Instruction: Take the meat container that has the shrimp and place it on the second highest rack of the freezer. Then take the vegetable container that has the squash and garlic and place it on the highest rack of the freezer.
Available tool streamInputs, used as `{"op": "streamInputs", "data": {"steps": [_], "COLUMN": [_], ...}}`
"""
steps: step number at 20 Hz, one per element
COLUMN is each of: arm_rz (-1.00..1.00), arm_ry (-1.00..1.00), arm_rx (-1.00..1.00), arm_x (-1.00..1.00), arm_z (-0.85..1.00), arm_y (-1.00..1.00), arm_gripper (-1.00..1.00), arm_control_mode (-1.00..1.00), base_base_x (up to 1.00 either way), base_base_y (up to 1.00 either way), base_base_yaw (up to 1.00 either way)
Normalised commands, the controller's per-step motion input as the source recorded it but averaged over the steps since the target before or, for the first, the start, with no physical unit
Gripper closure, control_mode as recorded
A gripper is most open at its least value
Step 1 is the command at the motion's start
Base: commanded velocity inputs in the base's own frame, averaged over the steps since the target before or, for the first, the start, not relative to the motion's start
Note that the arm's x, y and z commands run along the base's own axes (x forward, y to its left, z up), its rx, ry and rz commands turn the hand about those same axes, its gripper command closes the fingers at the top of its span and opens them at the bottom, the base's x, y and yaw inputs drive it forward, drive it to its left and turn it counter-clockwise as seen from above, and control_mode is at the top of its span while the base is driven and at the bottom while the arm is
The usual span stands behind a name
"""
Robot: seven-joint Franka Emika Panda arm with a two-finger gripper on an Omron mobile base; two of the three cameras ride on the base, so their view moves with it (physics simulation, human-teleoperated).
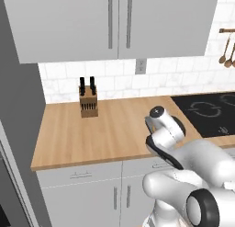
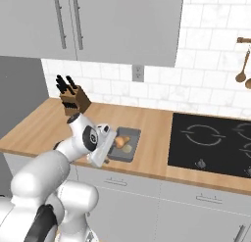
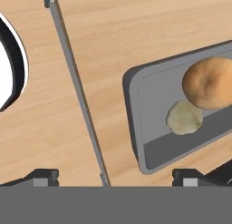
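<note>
While I am holding the gripper (image 3: 115, 177) above the desk (image 3: 63, 82) with its jaws spread wide and nothing between them, the vegetable container (image 3: 149, 128) is lying up and to the right of it in the hand view, its near corner just inside the right fingertip (image 3: 190, 177). The grey tray is running on a slant there, its long axis climbing toward the right edge, where it is cut off. Inside it I am seeing the orange squash (image 3: 209, 82) touching the pale garlic (image 3: 183, 117). From the right base view the container (image 2: 128, 133) is sitting near the front edge of the desk, beside the cooktop (image 2: 211, 143), with the hand covering its left end. I am judging the gripper needs shifting toward the tray before closing. The knife block (image 1: 88, 103) is standing well apart by the wall.
</note>
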Motion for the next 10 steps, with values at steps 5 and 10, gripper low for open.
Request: {"op": "streamInputs", "data": {"steps": [5, 10], "arm_rz": [0.00, 0.00], "arm_ry": [0.01, 0.01], "arm_rx": [0.00, 0.00], "arm_x": [0.10, 0.16], "arm_z": [-0.28, -0.24], "arm_y": [0.00, -0.03], "arm_gripper": [-1.00, -1.00], "arm_control_mode": [-1.00, -1.00], "base_base_x": [0.00, 0.00], "base_base_y": [0.00, 0.00], "base_base_yaw": [0.00, 0.00]}}
